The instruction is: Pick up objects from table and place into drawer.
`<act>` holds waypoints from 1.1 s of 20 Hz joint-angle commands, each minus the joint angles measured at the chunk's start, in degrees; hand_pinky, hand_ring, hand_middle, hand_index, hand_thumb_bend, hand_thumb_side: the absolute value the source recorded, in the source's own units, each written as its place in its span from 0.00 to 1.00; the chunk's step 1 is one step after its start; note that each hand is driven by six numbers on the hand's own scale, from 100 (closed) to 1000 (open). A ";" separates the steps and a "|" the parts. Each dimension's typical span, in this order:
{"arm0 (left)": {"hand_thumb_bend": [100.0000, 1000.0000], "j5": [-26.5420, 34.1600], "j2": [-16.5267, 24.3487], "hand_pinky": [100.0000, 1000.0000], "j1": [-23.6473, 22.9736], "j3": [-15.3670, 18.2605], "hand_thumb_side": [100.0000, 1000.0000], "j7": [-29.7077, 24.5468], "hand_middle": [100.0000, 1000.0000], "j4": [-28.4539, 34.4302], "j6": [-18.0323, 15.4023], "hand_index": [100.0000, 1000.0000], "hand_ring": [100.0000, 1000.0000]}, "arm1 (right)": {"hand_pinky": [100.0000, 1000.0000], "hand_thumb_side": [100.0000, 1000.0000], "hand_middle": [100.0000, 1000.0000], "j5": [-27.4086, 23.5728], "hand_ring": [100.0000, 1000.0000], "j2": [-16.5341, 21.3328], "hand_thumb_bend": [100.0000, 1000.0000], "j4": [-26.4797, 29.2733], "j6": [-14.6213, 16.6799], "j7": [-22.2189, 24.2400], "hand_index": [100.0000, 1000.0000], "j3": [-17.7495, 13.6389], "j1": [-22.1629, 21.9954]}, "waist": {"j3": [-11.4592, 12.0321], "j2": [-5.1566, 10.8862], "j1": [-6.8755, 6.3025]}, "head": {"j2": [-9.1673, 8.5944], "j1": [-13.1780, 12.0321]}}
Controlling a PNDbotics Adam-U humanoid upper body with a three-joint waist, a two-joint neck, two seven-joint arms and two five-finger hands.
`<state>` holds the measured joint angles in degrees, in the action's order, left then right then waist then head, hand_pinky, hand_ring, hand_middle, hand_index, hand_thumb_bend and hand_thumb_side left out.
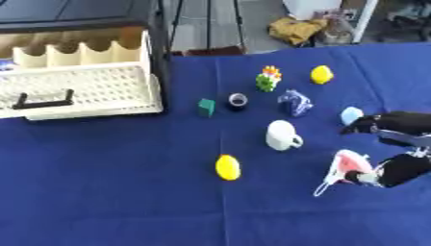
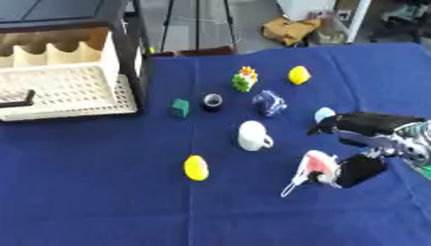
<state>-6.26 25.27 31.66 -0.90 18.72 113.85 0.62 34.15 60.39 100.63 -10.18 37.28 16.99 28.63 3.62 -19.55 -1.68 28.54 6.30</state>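
We are pinching a pink-and-white object [image 2: 316,166] in our right hand [image 2: 363,168] at four o'clock on the table [image 2: 101,192], and it may be slipping before reaching the open drawer [image 1: 84,91] at ten o'clock, since only its edge is being caught.

A blue cloth [image 1: 118,192] covers the table; beyond its far edge lies a grey floor [image 1: 252,29]; on that floor, behind the cloth's far right part, sits a crumpled yellow-brown bundle [image 1: 296,29]; a white post [image 1: 363,21] rises just right of the bundle.
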 commanded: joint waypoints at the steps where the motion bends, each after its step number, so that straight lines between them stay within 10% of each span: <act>1: 0.00 -0.33 1.04 0.59 0.35 0.07 1.00 -0.18 0.80 0.74 0.05 0.91 0.79 | 0.78 0.53 0.89 1.58 0.91 0.67 0.38 -1.98 0.43 -0.51 1.00 -0.27 0.96 | 0.16 0.85 0.08 | -0.67 0.39; 22: 0.00 -0.56 0.43 0.59 0.64 -0.31 1.00 -1.61 0.81 0.74 0.20 0.89 0.78 | 0.69 0.52 0.81 8.31 0.88 -1.18 0.38 -7.73 2.44 -2.54 0.97 2.71 0.14 | 0.77 0.31 0.13 | -0.98 0.71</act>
<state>-6.57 25.14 31.69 -1.25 17.36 113.85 0.87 41.39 58.24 93.43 -7.61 35.44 19.79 28.27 4.29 -20.16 -1.65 28.08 6.80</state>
